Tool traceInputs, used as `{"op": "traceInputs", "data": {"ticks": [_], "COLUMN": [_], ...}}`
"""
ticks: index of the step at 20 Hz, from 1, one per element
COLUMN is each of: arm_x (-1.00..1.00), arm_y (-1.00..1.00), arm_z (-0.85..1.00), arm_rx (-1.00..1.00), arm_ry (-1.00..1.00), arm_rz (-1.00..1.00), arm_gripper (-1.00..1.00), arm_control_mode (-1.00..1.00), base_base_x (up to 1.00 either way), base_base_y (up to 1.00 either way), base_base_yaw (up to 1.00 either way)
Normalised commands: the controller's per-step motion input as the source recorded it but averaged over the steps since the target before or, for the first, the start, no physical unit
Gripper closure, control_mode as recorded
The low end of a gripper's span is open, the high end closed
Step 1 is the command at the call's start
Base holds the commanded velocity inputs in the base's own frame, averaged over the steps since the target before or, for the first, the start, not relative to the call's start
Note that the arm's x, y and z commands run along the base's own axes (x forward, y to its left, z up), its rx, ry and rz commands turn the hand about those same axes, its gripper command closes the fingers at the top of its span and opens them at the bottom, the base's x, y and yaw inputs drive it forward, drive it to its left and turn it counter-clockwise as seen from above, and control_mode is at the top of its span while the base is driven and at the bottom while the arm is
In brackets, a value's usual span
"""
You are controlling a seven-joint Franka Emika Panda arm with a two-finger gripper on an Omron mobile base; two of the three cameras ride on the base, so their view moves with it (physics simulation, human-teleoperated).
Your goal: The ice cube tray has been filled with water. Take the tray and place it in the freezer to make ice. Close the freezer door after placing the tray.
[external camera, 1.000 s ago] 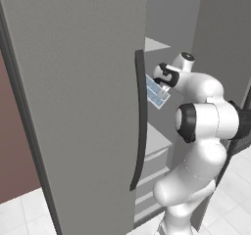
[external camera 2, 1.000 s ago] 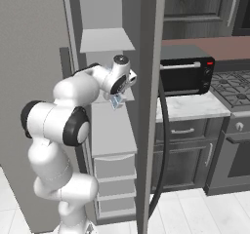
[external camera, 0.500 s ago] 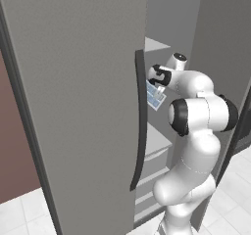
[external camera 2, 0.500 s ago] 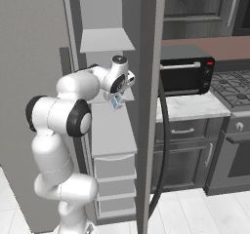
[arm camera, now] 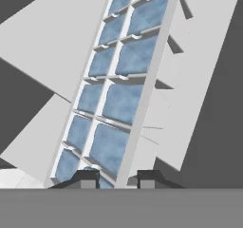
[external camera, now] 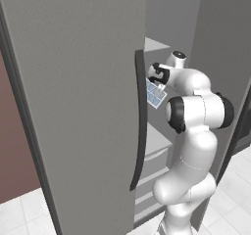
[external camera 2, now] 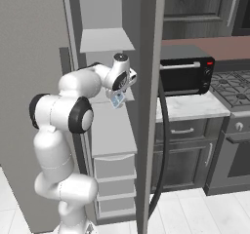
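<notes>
Holding the tray (arm camera: 118, 94) by one long rim, my gripper (arm camera: 116, 178) pinched shut on it, inside the open freezer (external camera 2: 105, 43) above a shelf (external camera 2: 111, 129). Tray hangs steeply tilted; water (arm camera: 122, 102) could spill, or the thin rim slip. Arm folded, elbow low, hand reaching in past the door (external camera: 73, 92).

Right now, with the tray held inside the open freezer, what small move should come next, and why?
Probably lower the ice cube tray gently toward the white shelf below it. The end effector is shut on the tray's long rim, and the tray hangs in the air, tilted, inside the freezer. I would level it before release, because the water might otherwise spill.
</notes>
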Motion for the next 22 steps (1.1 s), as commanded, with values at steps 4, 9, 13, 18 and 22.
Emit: {"op": "traceInputs", "data": {"ticks": [4,9,13,18,22], "arm_x": [0.23,0.29,0.34,0.44,0.56], "arm_y": [0.0,0.11,0.24,0.29,0.39], "arm_z": [-0.15,-0.17,-0.06,0.0,0.0], "arm_rx": [-0.01,-0.02,-0.02,-0.01,-0.01], "arm_ry": [0.0,0.0,0.0,0.0,0.0], "arm_rz": [0.0,0.0,0.0,0.0,0.0], "arm_gripper": [1.0,1.0,1.0,1.0,1.0], "arm_control_mode": [-1.0,-1.0,-1.0,-1.0,-1.0], "base_base_x": [0.0,0.0,0.0,0.0,0.0], "base_base_y": [0.0,0.0,0.0,0.0,0.0], "base_base_yaw": [0.0,0.0,0.0,0.0,0.0]}}
